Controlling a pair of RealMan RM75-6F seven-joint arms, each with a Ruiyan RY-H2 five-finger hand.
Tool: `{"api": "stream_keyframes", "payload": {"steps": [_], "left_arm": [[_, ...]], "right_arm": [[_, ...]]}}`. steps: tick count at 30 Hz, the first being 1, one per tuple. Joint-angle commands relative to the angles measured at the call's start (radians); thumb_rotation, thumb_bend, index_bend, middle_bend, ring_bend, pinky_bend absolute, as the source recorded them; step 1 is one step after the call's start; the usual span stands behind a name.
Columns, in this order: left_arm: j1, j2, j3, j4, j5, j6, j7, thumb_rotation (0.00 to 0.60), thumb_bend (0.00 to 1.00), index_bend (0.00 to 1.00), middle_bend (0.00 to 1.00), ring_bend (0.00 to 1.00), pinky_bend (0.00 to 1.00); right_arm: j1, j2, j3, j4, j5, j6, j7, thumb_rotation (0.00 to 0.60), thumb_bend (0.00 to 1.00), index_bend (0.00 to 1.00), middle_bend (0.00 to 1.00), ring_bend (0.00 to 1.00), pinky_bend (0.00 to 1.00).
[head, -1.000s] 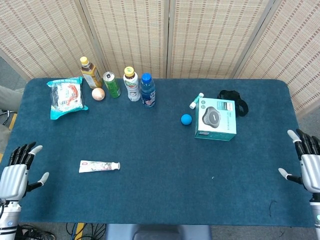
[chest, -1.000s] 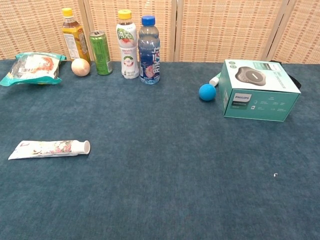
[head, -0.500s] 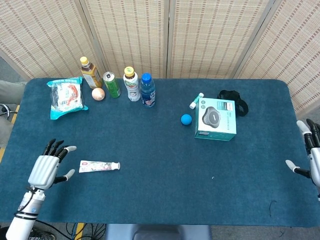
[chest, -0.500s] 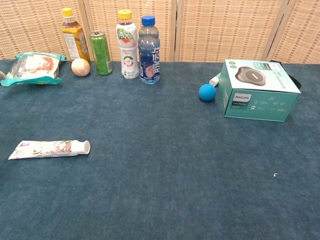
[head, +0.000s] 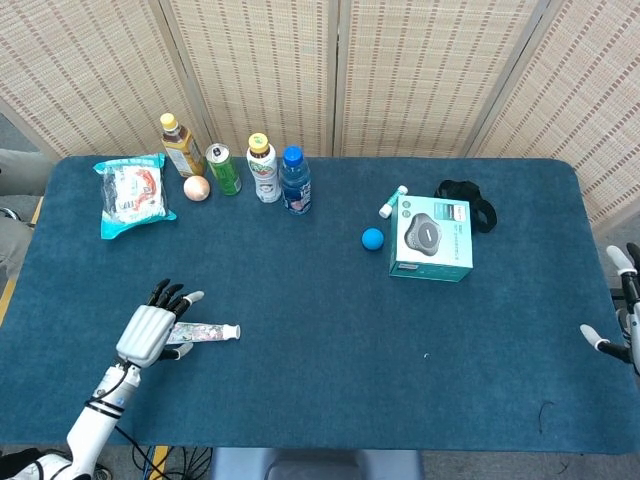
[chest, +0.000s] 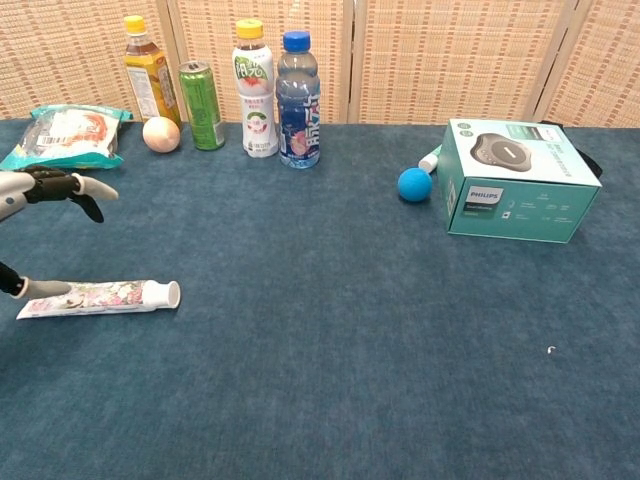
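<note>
A white toothpaste tube (head: 210, 332) (chest: 98, 297) lies flat near the front left of the blue table, cap end to the right. My left hand (head: 155, 328) (chest: 45, 190) hovers over the tube's flat end with fingers spread, holding nothing; in the chest view its thumb tip sits just by the tube's left end. My right hand (head: 628, 315) shows only at the far right edge of the head view, off the table's side, fingers apart and empty.
Along the back left stand a snack bag (head: 132, 192), a yellow-capped bottle (head: 179, 146), a peach-coloured ball (head: 196, 188), a green can (head: 223, 168), a white bottle (head: 263, 168) and a blue bottle (head: 294, 181). A blue ball (head: 372, 238), a teal box (head: 433, 237), a black strap (head: 468, 205) sit right of centre.
My left hand has moved right from the table's left edge to over the toothpaste tube's end. My right hand has drifted further right, nearly out of the head view.
</note>
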Motion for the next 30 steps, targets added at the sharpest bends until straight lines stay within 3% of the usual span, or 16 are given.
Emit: {"api": "stream_keyframes", "payload": {"steps": [1, 11, 30], "left_arm": [[-0.016, -0.030, 0.009, 0.033, -0.011, -0.023, 0.005, 0.600, 0.15, 0.15, 0.26, 0.10, 0.01], [-0.023, -0.118, 0.000, 0.121, -0.076, -0.036, 0.055, 0.600, 0.16, 0.20, 0.26, 0.12, 0.04], [-0.048, -0.169, -0.029, 0.256, -0.132, -0.042, 0.053, 0.600, 0.16, 0.30, 0.29, 0.13, 0.07]], "right_arm": [[-0.003, 0.000, -0.003, -0.003, -0.002, 0.002, -0.002, 0.600, 0.05, 0.00, 0.00, 0.00, 0.04], [-0.009, -0.009, -0.009, -0.002, -0.004, 0.001, 0.008, 0.600, 0.05, 0.00, 0.00, 0.00, 0.04], [-0.021, -0.012, -0.011, -0.004, 0.005, 0.005, 0.007, 0.600, 0.05, 0.00, 0.00, 0.00, 0.04]]}}
